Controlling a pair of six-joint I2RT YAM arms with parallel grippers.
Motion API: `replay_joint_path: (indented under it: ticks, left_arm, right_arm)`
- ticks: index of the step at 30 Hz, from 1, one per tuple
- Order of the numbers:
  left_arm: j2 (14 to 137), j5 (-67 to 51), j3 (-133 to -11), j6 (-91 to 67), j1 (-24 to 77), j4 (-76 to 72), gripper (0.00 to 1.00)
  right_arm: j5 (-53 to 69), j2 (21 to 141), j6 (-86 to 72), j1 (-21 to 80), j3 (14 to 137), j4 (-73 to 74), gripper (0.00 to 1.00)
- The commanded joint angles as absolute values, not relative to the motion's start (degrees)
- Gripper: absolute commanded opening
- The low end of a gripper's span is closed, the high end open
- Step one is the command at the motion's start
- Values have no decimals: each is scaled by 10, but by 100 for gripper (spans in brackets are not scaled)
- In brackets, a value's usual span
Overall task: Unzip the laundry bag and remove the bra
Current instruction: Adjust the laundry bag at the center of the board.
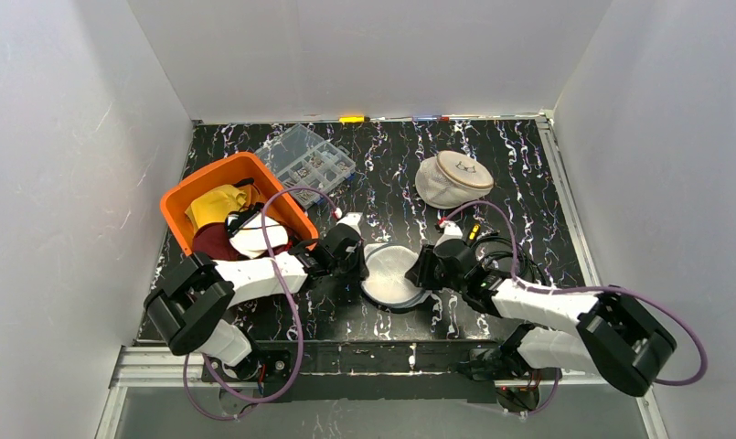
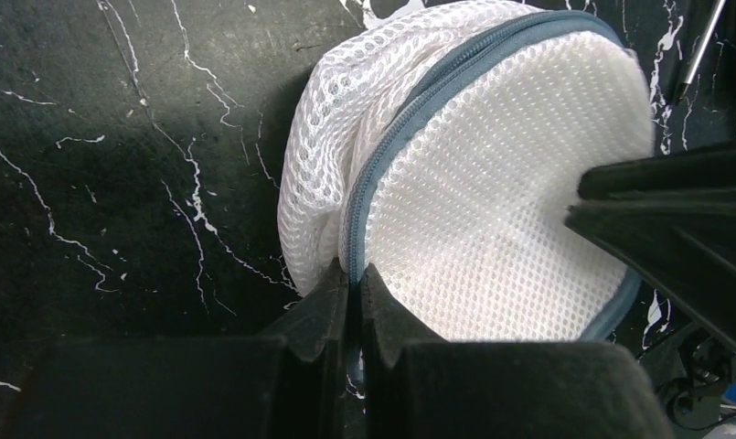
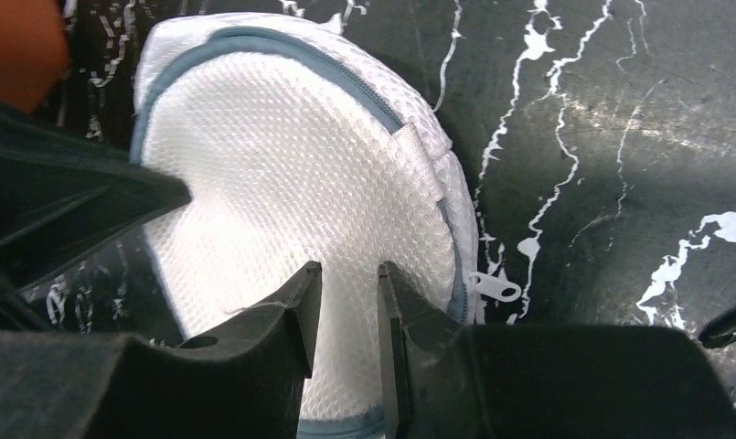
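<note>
The laundry bag (image 1: 393,273) is a round white mesh pouch with a grey-blue zipper (image 2: 410,110), lying between both arms at the table's middle. My left gripper (image 1: 360,262) is at its left side, shut (image 2: 354,272) on the zipper seam at the bag's rim (image 2: 492,183). My right gripper (image 1: 425,272) is at the bag's right side. Its jaws (image 3: 349,268) stand a little apart over the mesh face (image 3: 291,183), holding nothing. The white zipper pull (image 3: 496,288) lies just right of the right finger, on the table. The bra is hidden.
An orange bin (image 1: 176,197) with clothes stands at the left, behind the left arm. A clear plastic parts box (image 1: 307,157) is behind it. A second, beige round pouch (image 1: 453,178) lies at the back right. A screwdriver (image 3: 725,327) lies near the right gripper.
</note>
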State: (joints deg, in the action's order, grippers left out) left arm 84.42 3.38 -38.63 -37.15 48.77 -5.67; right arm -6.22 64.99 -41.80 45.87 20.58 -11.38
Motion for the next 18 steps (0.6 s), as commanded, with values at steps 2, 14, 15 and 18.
replay_joint_path:
  ticks: [2,14,15,18]
  left_arm:
    - [837,47,-380,-378,485,-51,0]
    - [718,49,-365,-372,486,-5,50]
    - [701,47,-366,-372,487,-4,56]
    - [657,44,-379,-371,491,27,64]
  right_arm:
    - [-106,709,-428,457,184,-173,38]
    - [-135,727,-425,457,192,-134,38]
    - [-135,726,-425,457,192,-132,39]
    - [-136,726,-426,457,196,-127,39]
